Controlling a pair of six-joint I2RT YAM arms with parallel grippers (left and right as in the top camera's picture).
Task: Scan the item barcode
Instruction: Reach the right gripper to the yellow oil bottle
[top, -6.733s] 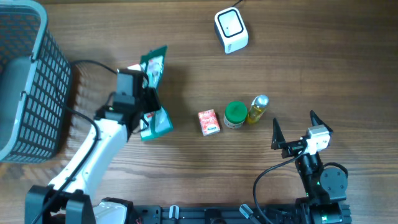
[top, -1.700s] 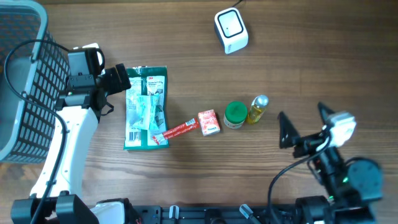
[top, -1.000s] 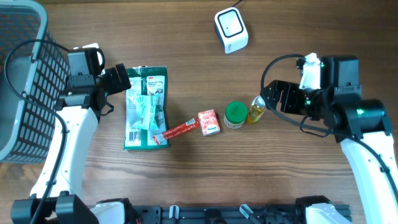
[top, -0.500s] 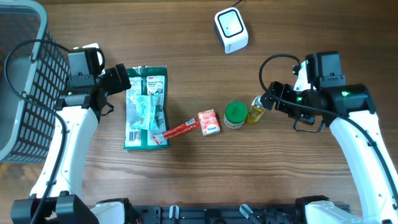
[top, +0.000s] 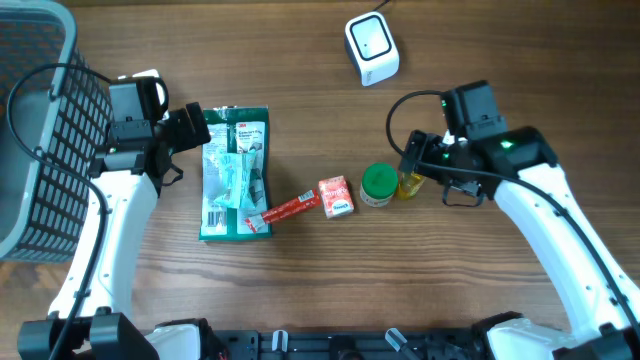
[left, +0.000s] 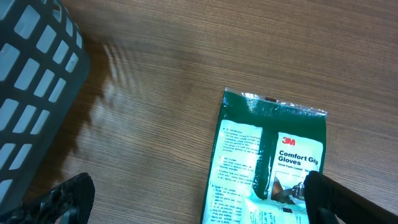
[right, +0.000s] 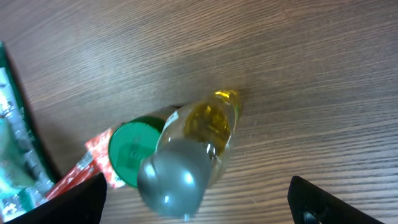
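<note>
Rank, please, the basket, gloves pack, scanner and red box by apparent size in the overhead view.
1. basket, largest even though the frame edge cuts it off
2. gloves pack
3. scanner
4. red box, the smallest

The basket (top: 40, 130) stands at the far left of the table (top: 520, 60), and the glove pack (top: 235, 170) lies flat to its right. A row runs right from the pack: the stick (top: 290, 208), with its left end on the pack's near right corner, then the box (top: 337, 196), the jar (top: 377, 184) and the bottle (right: 198, 142), jar and bottle touching. The scanner (top: 371, 47) sits alone behind the row, well apart, near the far edge.
</note>
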